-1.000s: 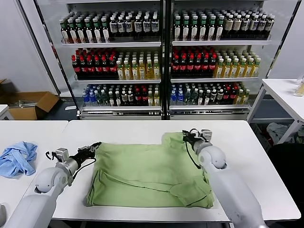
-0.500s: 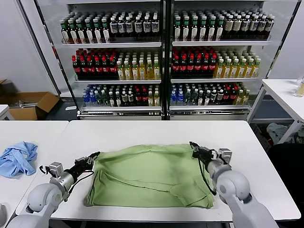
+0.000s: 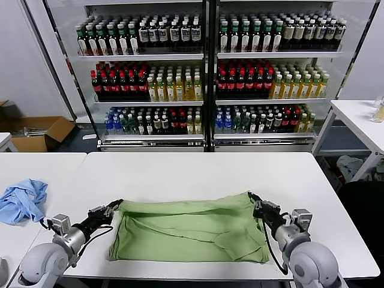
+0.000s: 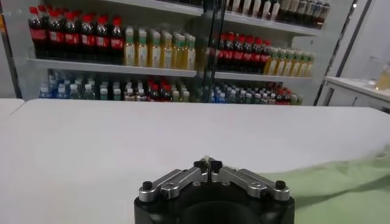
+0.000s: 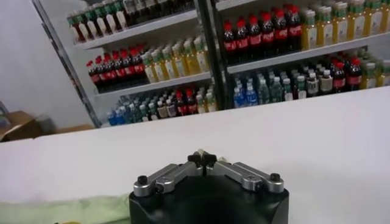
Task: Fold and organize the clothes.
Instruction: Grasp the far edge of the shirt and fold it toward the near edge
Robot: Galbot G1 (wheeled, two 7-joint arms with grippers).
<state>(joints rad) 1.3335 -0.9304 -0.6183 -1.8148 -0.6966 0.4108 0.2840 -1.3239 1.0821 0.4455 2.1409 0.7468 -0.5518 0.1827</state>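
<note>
Green shirt (image 3: 192, 231) stretches between left hand (image 3: 114, 205) and right hand (image 3: 252, 198).

Both wrist views crop the shirt (image 4: 341, 189) to a sliver beside the closed jaws; whether cloth sits between them cannot be told.

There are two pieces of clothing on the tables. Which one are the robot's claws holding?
The light green shirt, spread in front of the robot. Both grippers pinch its far corners, left, right. The crumpled light blue garment lies untouched, off to the left.
</note>
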